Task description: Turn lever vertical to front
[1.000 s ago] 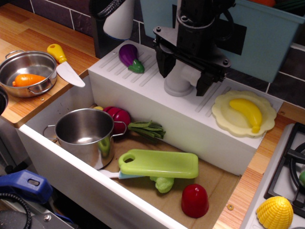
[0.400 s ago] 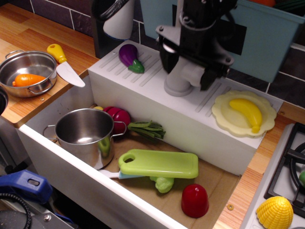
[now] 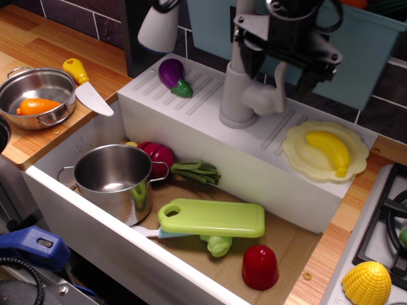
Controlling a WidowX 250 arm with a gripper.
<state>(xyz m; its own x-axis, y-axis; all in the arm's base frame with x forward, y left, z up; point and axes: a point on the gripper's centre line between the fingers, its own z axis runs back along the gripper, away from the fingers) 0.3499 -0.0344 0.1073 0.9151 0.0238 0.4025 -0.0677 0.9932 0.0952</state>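
Observation:
The grey toy faucet (image 3: pixel 238 95) stands on the white ledge (image 3: pixel 210 136) behind the sink. Its lever (image 3: pixel 279 84), a small light-grey paddle, sticks straight up from the rounded side knob (image 3: pixel 256 101) on the faucet's right. My black gripper (image 3: pixel 275 68) hangs just above the knob with its jaws open. One finger is to the left by the faucet neck and the other to the right of the lever. The lever's tip is level with the fingertips, and I cannot tell whether they touch it.
A purple eggplant (image 3: pixel 172 75) lies on the ledge at left, and a yellow plate (image 3: pixel 296 151) with a banana (image 3: pixel 329 149) at right. The sink holds a steel pot (image 3: pixel 114 179), a green cutting board (image 3: pixel 212 218) and a red toy (image 3: pixel 259 267). A blue bin (image 3: pixel 362 51) stands behind.
My gripper has risen and moved right, off the faucet's knob. The lever, hidden by the gripper before, now shows and stands upright.

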